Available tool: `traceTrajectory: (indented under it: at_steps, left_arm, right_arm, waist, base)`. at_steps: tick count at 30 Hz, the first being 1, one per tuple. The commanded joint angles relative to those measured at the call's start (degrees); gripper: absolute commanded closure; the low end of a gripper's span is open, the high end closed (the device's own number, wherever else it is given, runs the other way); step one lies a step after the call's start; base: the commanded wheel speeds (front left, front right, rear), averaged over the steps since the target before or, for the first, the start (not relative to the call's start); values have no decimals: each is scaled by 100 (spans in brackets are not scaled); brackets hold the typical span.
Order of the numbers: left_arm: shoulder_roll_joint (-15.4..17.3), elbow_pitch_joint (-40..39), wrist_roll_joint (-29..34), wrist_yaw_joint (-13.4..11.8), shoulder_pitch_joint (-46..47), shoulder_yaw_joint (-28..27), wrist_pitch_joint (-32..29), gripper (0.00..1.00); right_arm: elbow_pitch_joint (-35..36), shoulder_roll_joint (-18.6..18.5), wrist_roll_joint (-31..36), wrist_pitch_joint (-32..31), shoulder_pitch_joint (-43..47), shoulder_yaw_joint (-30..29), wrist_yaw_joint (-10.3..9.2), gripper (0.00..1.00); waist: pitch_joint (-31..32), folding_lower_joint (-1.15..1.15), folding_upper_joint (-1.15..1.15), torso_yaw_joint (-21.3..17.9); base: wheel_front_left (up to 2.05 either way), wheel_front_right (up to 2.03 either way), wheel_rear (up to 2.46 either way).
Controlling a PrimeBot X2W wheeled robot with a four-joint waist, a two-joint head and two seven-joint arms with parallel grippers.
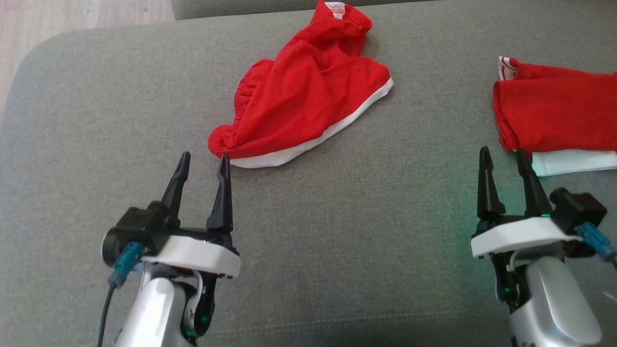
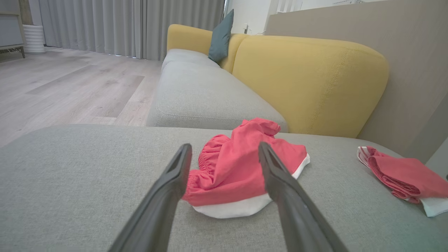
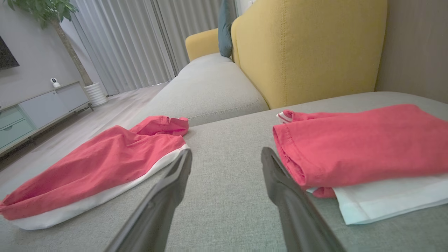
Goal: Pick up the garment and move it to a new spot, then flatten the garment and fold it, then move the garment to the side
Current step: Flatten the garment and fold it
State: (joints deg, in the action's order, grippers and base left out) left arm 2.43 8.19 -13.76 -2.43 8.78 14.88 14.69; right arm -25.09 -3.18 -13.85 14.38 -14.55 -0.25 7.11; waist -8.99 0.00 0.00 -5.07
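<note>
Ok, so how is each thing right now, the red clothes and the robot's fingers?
Crumpled red garment: bunched up, lying loose, not held.
Folded red garment: folded, not held.
Left gripper: fingers open, empty.
Right gripper: fingers open, empty.

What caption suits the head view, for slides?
Open left gripper near crumpled red shorts; open right gripper near folded red garment.

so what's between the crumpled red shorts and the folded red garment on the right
Nothing, just bare grey sofa cushion between the crumpled red shorts and the folded red garment, clear in the head view.
</note>
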Motion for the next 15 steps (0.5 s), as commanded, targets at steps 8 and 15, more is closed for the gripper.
traceTrajectory:
  at_steps: [8, 15]
  left_arm:
    - [44, -141, -23, -5, 50, -127, 30, 0]
    - [44, -207, -64, -24, 146, -46, 30, 0]
  right_arm:
    - [542, 30, 147, 62, 192, 215, 37, 0]
    - [440, 30, 261, 23, -122, 95, 37, 0]
  waist:
    - [62, 0, 0, 138]
    - [-110, 0, 0, 379]
  base:
    - [0, 0, 0]
    - [0, 0, 0]
